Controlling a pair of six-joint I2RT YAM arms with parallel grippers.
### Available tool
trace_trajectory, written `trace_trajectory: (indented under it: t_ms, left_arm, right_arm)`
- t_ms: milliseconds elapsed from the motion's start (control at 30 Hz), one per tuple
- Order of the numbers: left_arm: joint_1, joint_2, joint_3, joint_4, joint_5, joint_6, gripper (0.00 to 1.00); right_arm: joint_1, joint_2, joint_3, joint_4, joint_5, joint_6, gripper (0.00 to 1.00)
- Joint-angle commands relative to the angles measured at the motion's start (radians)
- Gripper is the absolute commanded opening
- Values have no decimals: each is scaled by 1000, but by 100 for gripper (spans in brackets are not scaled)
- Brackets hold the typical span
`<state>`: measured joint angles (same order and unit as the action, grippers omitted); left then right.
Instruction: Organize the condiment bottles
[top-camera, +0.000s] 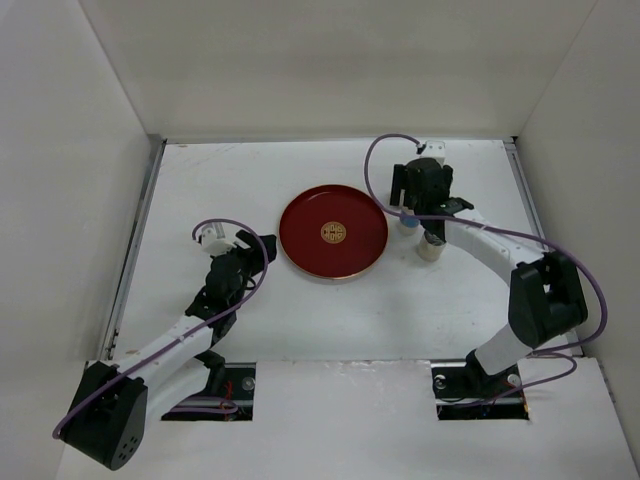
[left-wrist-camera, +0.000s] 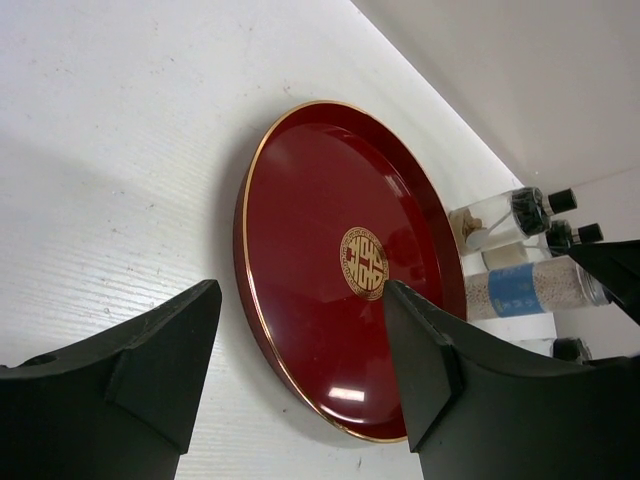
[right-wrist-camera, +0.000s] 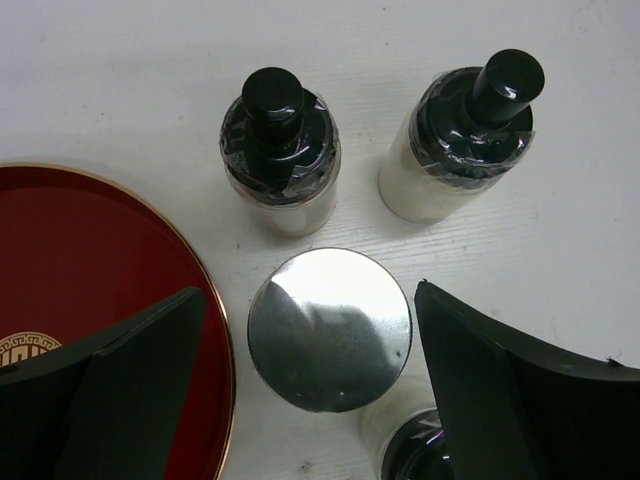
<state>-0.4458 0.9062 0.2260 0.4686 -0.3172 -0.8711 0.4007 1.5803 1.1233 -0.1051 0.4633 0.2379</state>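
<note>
Silver-capped bottle (left-wrist-camera: 562, 283) — blue label (left-wrist-camera: 517, 289), text unreadable; red tray (left-wrist-camera: 300, 200), gold emblem (left-wrist-camera: 364, 263).

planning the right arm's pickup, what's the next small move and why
Probably lower the right gripper and close on the silver-capped bottle: its open jaws straddle that cap without touching, and the red tray beside it sits empty. The black-capped bottles stand close by, so go straight down.
</note>
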Motion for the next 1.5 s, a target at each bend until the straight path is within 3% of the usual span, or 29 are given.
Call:
trace_trajectory:
  t_ms: [0,167,300,400,567,700,967,1200,1467]
  left_arm:
    - [-4,-13,-11,61,-6,12,64]
    - [6,-16,-11,61,7,12,64]
    - [15,-21,-13,59,13,6,64]
    - [12,-32,-17,61,4,11,64]
    - [14,-21,-13,61,4,9,64]
    - [22,-1,-10,62,17,-5,64]
    - [109,-3,-47,68,64,-77,64]
    - [114,28,-45,84,84,-86,64]
    - [92,52,-42,99,78,-85,64]
  right_arm:
    - [-16,3,46,-1,14,17,91]
    - [-18,21,50,-4,6,12,79]
    - [-21,12,61,-15,15,24,59]
    - [-17,-52,63,14,43,27,53]
    - [46,-177,104,62,87,-1,52]
    - [147,-148,180,48,104,-32,52]
    - [327,125,415,84,106,-38,51]
    - [373,404,674,62,101,-77,51]
    - [385,530,728,73,121,-80,57]
